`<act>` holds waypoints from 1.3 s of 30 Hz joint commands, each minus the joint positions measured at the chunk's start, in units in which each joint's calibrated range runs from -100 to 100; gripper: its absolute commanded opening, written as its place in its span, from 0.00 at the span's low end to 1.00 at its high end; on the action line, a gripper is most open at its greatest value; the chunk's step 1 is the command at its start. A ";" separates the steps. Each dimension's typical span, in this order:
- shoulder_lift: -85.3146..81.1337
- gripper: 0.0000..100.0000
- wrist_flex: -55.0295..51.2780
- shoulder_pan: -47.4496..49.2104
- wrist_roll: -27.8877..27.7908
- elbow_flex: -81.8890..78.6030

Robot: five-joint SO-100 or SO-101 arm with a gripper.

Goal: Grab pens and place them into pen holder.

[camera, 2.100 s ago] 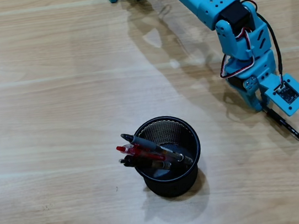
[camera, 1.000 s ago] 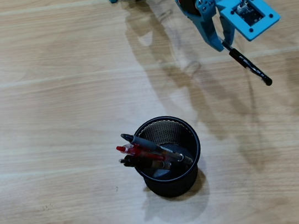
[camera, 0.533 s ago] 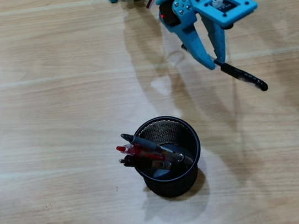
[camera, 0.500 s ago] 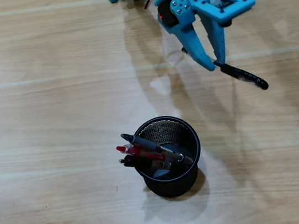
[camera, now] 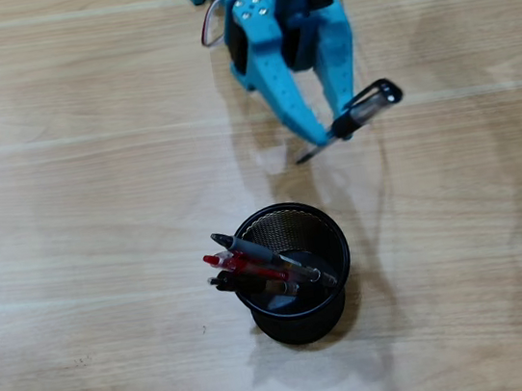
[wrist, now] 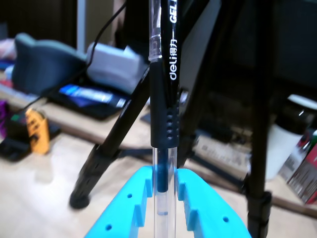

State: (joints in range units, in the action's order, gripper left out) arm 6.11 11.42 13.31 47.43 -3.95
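My gripper (wrist: 166, 186) is clamped on the last pen (wrist: 162, 99), a clear one with a black grip, carried in the air short of the cup (camera: 301, 318). I'd swing it over the open right half of the mouth, tip it steeper, then let go. Three pens (camera: 256, 266) already lean on its left rim.

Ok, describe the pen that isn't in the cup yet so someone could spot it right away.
Start at the blue arm at the top of the overhead view and follow it down to its claw. The pen is clamped there, above the black mesh cup. Unlike the three pens leaning in the cup, it's held in the air.
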 commanded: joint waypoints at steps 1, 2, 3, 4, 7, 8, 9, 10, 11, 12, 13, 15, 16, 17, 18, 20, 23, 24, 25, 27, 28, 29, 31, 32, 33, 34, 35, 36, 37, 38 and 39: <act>4.10 0.02 17.47 -2.91 1.36 1.02; 5.44 0.02 20.82 -3.46 2.28 0.93; 6.70 0.02 24.01 -3.82 2.99 0.93; 7.88 0.02 26.59 -4.09 3.45 1.02; 9.98 0.02 33.39 -4.64 3.60 1.02; 10.48 0.02 35.20 -4.91 3.60 1.02; 10.99 0.02 36.75 -4.91 3.60 0.93; 11.41 0.02 38.13 -4.91 3.60 0.57; 11.74 0.02 38.99 -4.91 3.60 0.12; 12.25 0.02 39.59 -4.91 3.60 -0.15; 12.83 0.02 39.68 -4.73 3.60 -0.51; 14.01 0.02 39.77 -4.45 3.60 -1.41; 14.51 0.02 39.77 -4.36 3.60 -1.86; 15.02 0.02 39.77 -4.18 3.60 -2.31; 15.61 0.02 39.77 -4.09 3.60 -2.85; 16.70 0.02 39.77 -3.64 3.60 -3.85; 18.13 0.02 39.77 -3.46 3.60 -5.02; 18.63 0.02 39.77 -3.37 3.65 -5.47; 19.13 0.02 39.77 -3.37 3.65 -5.92; 20.06 0.02 39.77 -3.27 3.70 -7.00; 20.48 0.02 39.77 -3.18 3.75 -7.63; 21.49 0.02 39.77 -2.64 4.77 -8.80; 22.66 0.02 39.42 -2.19 6.55 -10.52; 23.33 0.02 39.51 -1.64 7.11 -11.15; 23.84 0.02 39.51 -1.46 7.36 -11.60; 24.17 0.02 39.51 -1.19 7.41 -11.60; 24.59 0.02 39.51 -1.10 7.41 -11.60; 24.85 0.02 39.51 -1.00 7.41 -11.60; 25.10 0.02 39.51 -1.00 7.41 -11.51; 25.10 0.02 39.51 -1.00 7.41 -11.42; 25.10 0.02 39.51 -0.91 7.41 -11.33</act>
State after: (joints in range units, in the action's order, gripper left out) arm 31.47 50.09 11.86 54.65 -15.76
